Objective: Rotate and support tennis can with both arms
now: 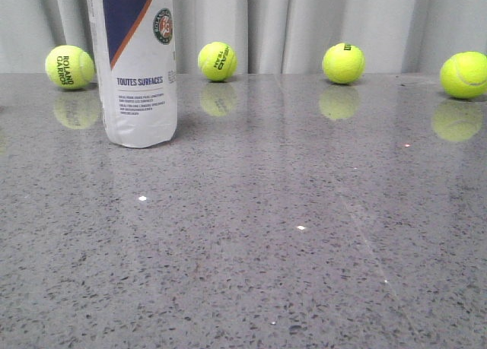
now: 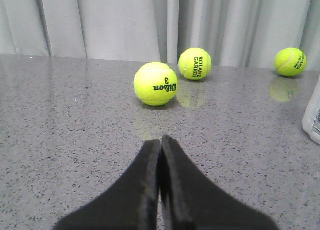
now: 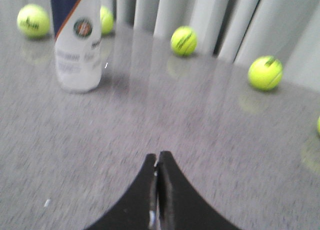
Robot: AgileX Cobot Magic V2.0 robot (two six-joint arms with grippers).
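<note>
Both my grippers (image 2: 160,140) (image 3: 157,157) pinched closed, empty; can (image 1: 141,68) upright, untouched. Open wide first, approach from opposite sides.

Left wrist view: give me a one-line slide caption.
Left claw shut over the grey table, facing a Wilson ball; tennis can edge at the side.

Glossy speckled stone table (image 1: 304,273), fuzzy tennis balls (image 1: 343,63)
</note>
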